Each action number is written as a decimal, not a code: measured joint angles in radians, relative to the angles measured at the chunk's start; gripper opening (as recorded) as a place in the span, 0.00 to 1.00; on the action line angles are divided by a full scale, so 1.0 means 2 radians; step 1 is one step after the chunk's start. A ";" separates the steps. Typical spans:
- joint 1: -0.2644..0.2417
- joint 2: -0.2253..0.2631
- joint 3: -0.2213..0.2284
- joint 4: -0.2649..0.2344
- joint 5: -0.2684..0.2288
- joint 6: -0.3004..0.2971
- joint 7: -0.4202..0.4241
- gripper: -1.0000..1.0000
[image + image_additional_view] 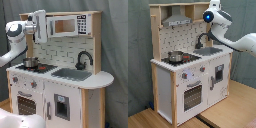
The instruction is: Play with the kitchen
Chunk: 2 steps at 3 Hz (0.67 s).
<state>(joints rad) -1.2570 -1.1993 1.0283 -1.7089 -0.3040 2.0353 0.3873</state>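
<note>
The kitchen [60, 92] is a white and light-wood toy set, seen in both exterior views. It has a black faucet [83, 59] over a grey sink [73, 74]. A small metal pot [30, 62] stands on the stovetop, with the oven door [24, 105] below it. My gripper [40, 25] hangs in front of the upper shelf, left of the microwave [67, 25] and well above the pot. In the second exterior view my wrist with its blue light [208, 16] is at the kitchen's [188, 75] top right, above the faucet [203, 39].
A grey curtain backs the scene. The kitchen stands on a wooden floor [228, 110]. My white arm [15, 42] comes in from the first exterior view's left, beside the kitchen's side wall. A hood [178, 20] sits above the stovetop pot [175, 56].
</note>
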 joint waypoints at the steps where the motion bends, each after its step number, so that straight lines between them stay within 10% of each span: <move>1: 0.027 -0.001 -0.014 -0.034 -0.013 0.027 0.000 0.00; 2: 0.053 -0.002 -0.027 -0.066 -0.024 0.051 0.000 0.00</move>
<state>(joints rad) -1.1514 -1.2027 0.9734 -1.8405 -0.3526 2.1380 0.3872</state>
